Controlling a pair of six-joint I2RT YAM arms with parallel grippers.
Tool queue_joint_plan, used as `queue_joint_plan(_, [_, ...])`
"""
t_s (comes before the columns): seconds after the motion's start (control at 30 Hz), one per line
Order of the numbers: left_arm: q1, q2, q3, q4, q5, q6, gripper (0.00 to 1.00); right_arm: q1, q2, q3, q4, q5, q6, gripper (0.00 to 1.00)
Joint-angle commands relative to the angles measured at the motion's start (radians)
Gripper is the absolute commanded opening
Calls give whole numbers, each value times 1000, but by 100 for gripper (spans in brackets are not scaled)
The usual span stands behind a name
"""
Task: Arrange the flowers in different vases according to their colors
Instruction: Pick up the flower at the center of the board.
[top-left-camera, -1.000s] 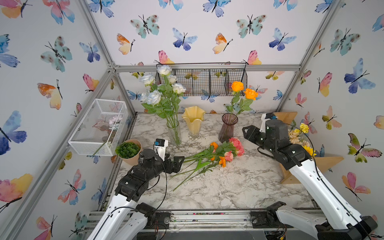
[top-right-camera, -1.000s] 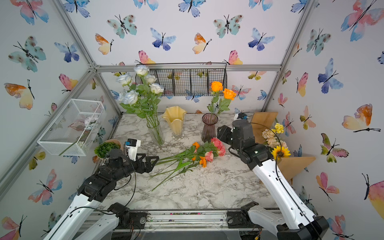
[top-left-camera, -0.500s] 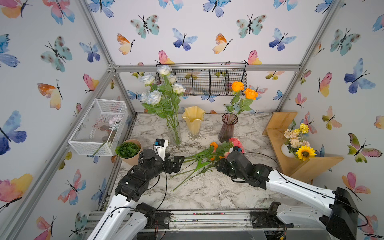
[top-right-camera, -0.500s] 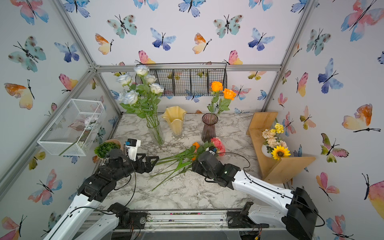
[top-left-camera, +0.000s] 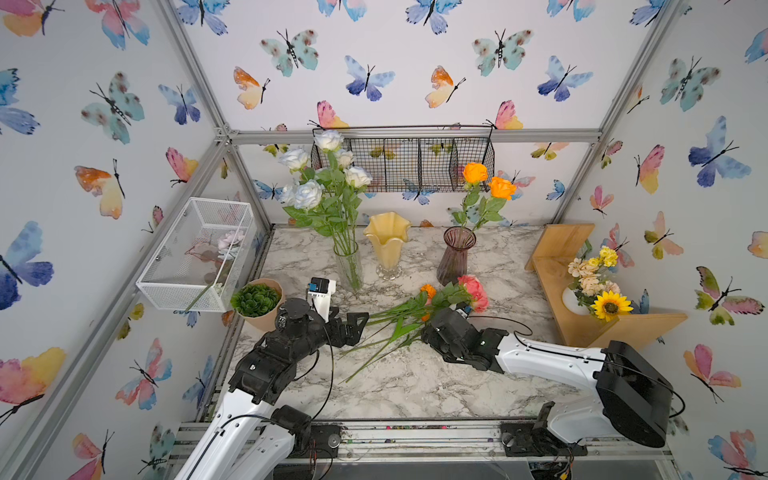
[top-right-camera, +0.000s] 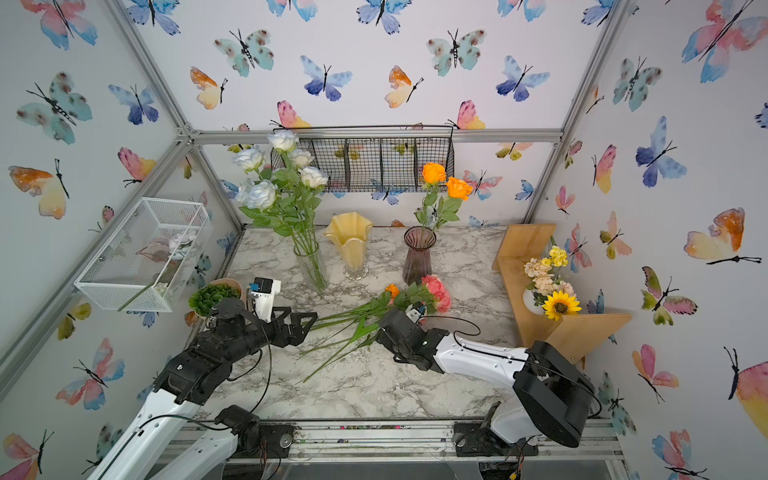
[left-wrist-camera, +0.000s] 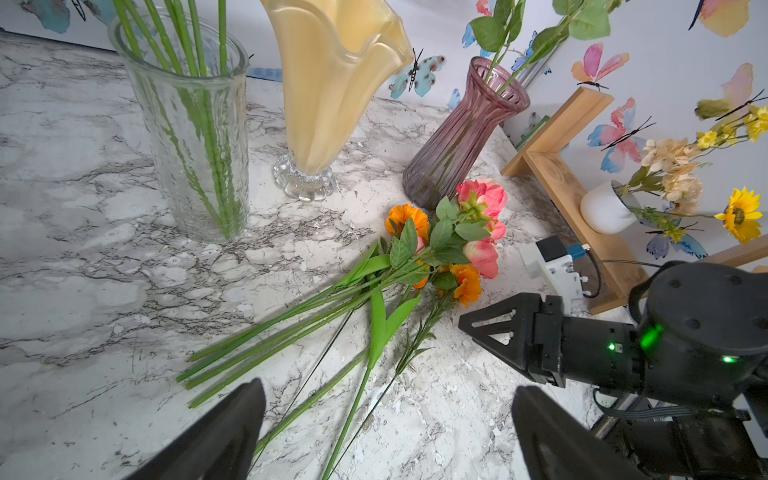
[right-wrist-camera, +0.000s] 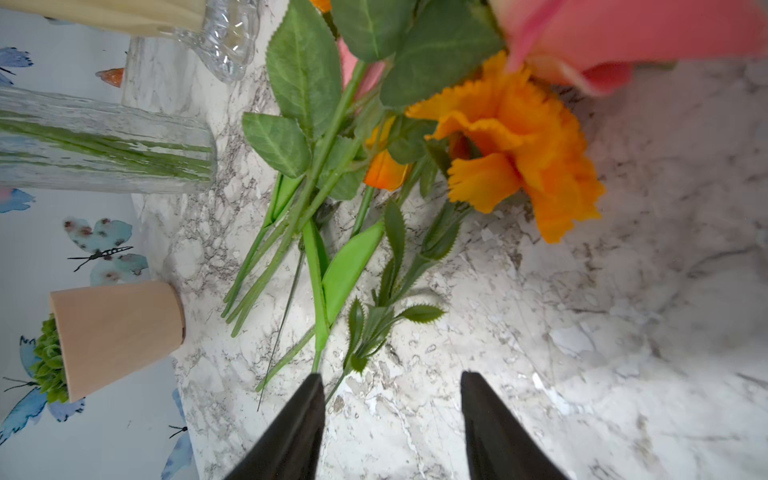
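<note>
The table (top-left-camera: 415, 386) is white marble with grey veins. The walls (top-left-camera: 415, 62) are white with blue, pink and orange butterflies (top-left-camera: 368, 79). The clear vase (top-left-camera: 348, 266) holds white roses (top-left-camera: 307, 193). At its 3 o'clock the wavy vase (top-left-camera: 388, 245) is yellow, then the ribbed vase (top-left-camera: 453, 262) is purple, with orange roses (top-left-camera: 476, 172). The loose flowers (left-wrist-camera: 415, 266) are pink and orange on green stems (left-wrist-camera: 291, 316). The pot (top-left-camera: 259, 320) at 9 o'clock is tan.

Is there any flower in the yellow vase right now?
No, the yellow vase is empty, with no stem rising from its mouth.
</note>
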Motion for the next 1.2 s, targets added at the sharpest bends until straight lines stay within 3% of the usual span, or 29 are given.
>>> queue_joint_plan(0.0, [-4,-13,-3,11,14,8,99,5,30,10,25,39,26,53])
queue_joint_plan(0.5, [-3,-21,-3,12,21,10,99,5,217,95,55,71,35,43])
queue_joint_plan(1.17, [-2,-25,-3,14,23,10,99,-13,323,161,50,104,39,36])
